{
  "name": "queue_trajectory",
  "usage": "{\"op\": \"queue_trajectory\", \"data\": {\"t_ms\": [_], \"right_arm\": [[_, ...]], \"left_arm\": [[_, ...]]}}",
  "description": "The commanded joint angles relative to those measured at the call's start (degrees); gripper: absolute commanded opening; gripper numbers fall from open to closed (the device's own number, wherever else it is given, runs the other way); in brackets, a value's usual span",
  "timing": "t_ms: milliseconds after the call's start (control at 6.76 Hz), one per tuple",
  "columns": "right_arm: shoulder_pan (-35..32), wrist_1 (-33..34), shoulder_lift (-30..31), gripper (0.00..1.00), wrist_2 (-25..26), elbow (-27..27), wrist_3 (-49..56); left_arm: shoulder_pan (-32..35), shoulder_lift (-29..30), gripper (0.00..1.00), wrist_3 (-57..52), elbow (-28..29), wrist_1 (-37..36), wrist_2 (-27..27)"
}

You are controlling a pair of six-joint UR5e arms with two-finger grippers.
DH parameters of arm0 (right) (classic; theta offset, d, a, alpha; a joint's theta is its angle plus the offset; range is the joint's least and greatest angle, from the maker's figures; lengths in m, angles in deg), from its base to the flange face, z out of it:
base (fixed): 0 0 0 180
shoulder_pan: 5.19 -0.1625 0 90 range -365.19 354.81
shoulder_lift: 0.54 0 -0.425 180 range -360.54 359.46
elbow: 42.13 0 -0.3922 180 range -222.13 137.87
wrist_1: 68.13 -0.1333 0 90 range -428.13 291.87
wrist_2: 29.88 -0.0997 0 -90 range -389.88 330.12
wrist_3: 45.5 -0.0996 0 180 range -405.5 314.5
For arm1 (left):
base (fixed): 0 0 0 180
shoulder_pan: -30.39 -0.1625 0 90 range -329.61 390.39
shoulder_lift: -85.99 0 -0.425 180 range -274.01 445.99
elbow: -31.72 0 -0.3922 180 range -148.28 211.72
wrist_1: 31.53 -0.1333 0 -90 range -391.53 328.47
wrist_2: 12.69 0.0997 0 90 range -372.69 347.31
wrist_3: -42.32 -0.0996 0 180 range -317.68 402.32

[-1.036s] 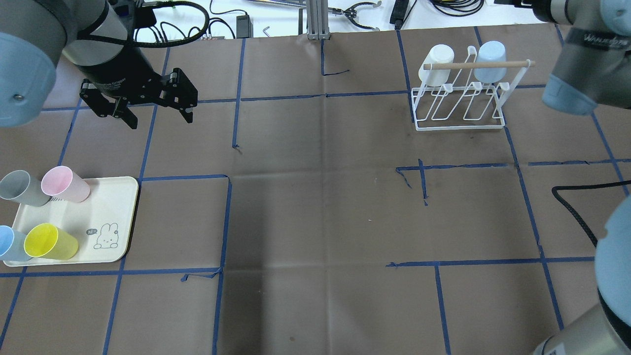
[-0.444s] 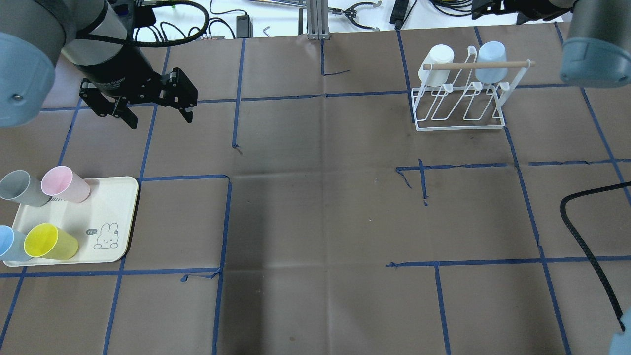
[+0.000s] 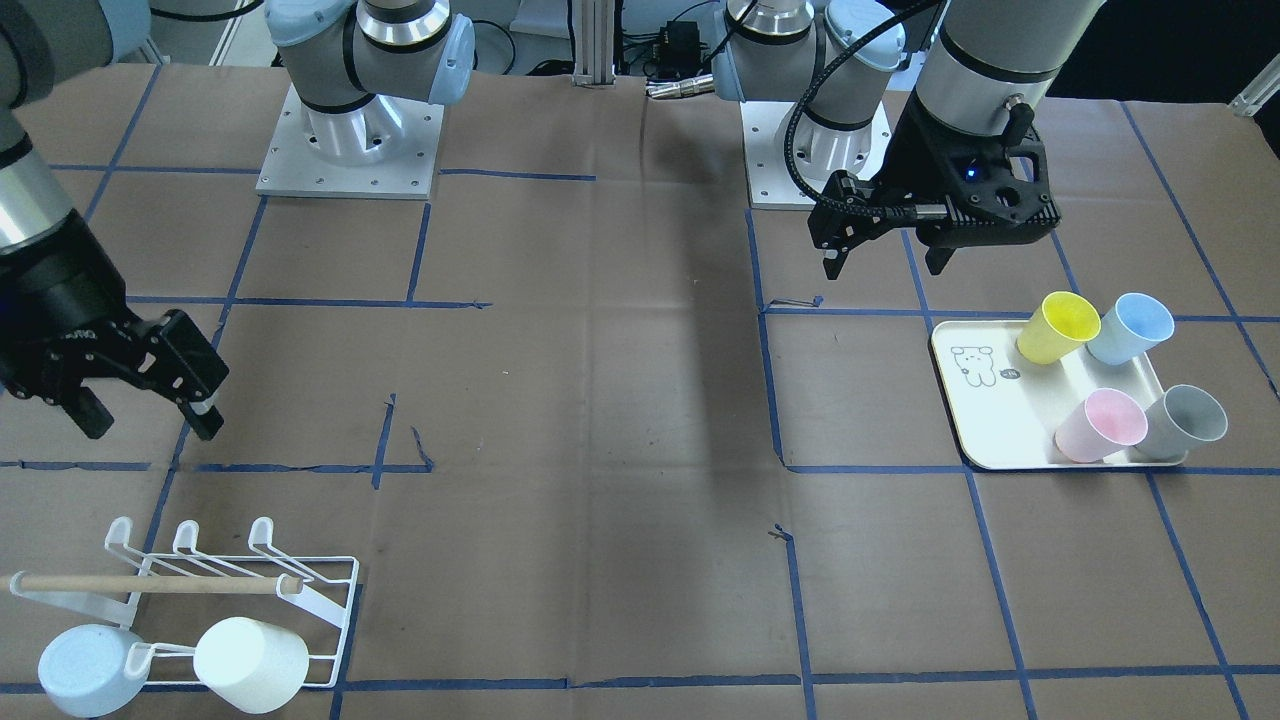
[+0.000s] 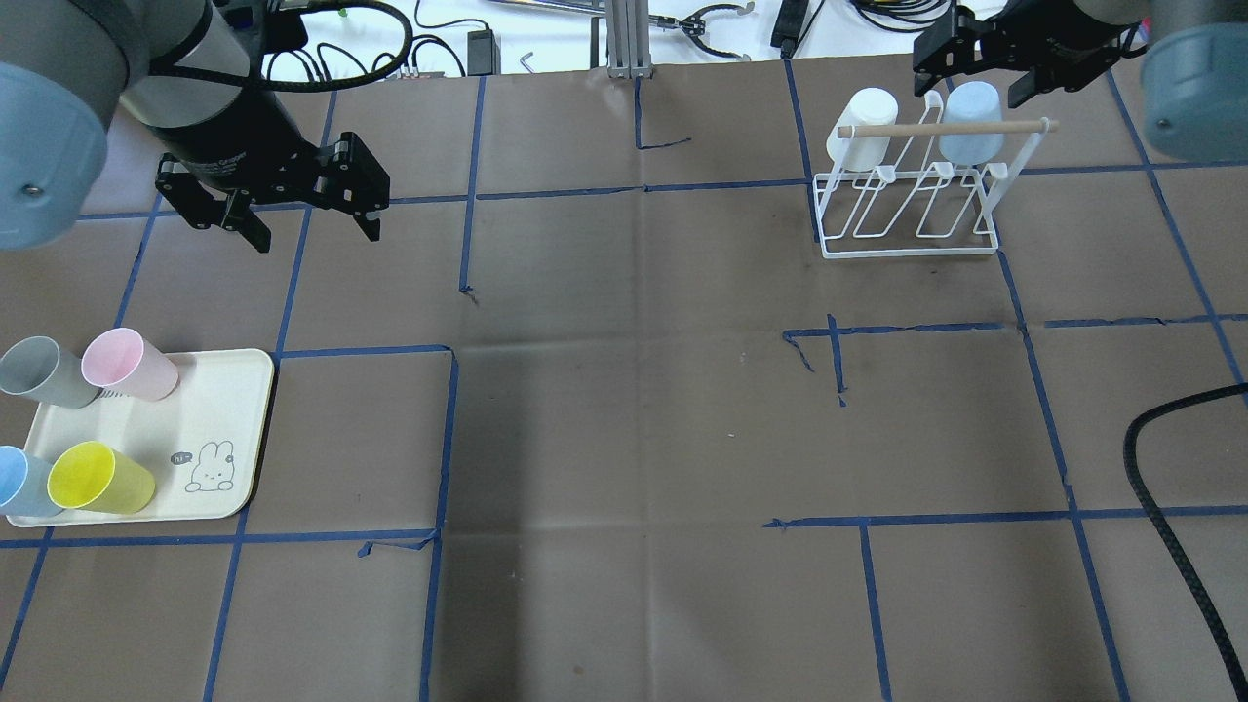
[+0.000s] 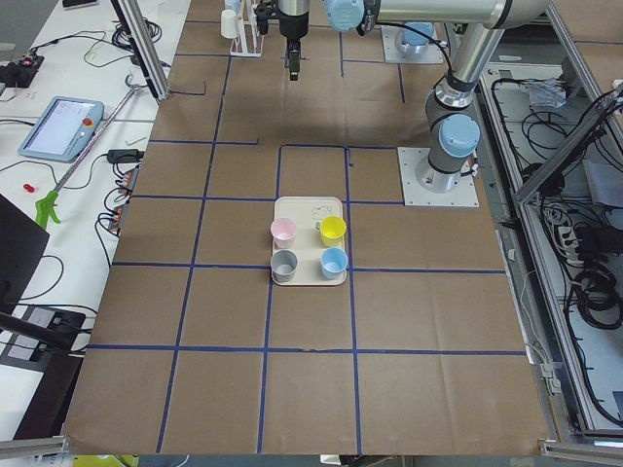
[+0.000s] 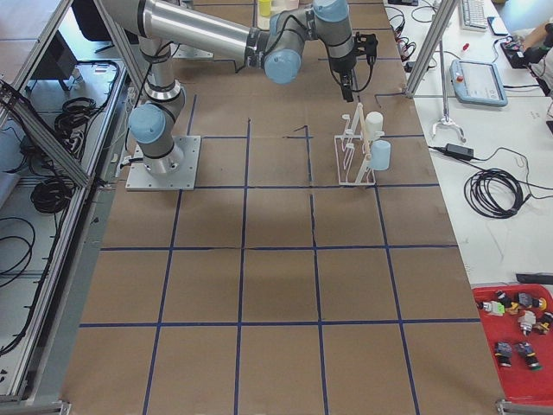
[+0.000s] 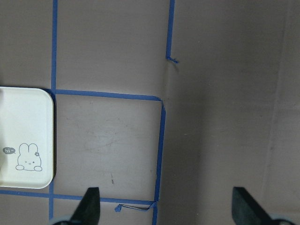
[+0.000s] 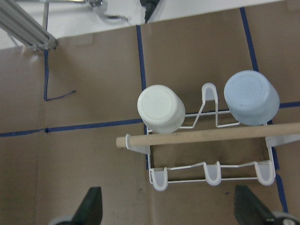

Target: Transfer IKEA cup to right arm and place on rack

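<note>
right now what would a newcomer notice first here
A yellow cup, pink cup, grey cup and blue cup stand on a cream tray on the robot's left. On its right, a white wire rack holds a white cup and a light blue cup upturned on its prongs. The left gripper near the tray and the right gripper over the rack are both open and empty.

The white wire rack stands at the table's far right, its wooden dowel running left to right. A white cup and a light blue cup sit mouth-down on its far prongs. At the near left, a pink cup, grey cup, yellow cup and second blue cup stand upright on a cream tray. The right gripper hovers over the rack's far side, jaws wide apart.
</note>
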Motion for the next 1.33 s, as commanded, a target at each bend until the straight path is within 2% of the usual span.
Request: {"op": "queue_trajectory", "data": {"t_ms": [0, 148, 296, 592, 1184], "right_arm": [[-2.01, -18.75, 8.75, 1.00, 3.43, -0.48, -0.43], [-2.71, -23.79, 10.44, 1.00, 4.66, -1.45, -0.43], [-4.72, -25.40, 10.46, 1.00, 6.23, -2.93, -0.43], [-8.50, -26.04, 10.02, 1.00, 6.08, -3.21, -4.72], [-10.79, -26.12, 9.32, 1.00, 5.46, -2.69, -5.96]], "left_arm": [[-0.03, 0.00, 1.00, -0.01, 0.05, 0.00, 0.05], [-0.03, 0.00, 1.00, -0.01, 0.05, 0.00, 0.05], [-0.03, 0.00, 1.00, -0.01, 0.05, 0.00, -0.04], [-0.03, 0.00, 1.00, -0.01, 0.14, 0.00, -0.04], [0.06, 0.00, 1.00, -0.01, 0.14, 0.00, 0.05]]}}
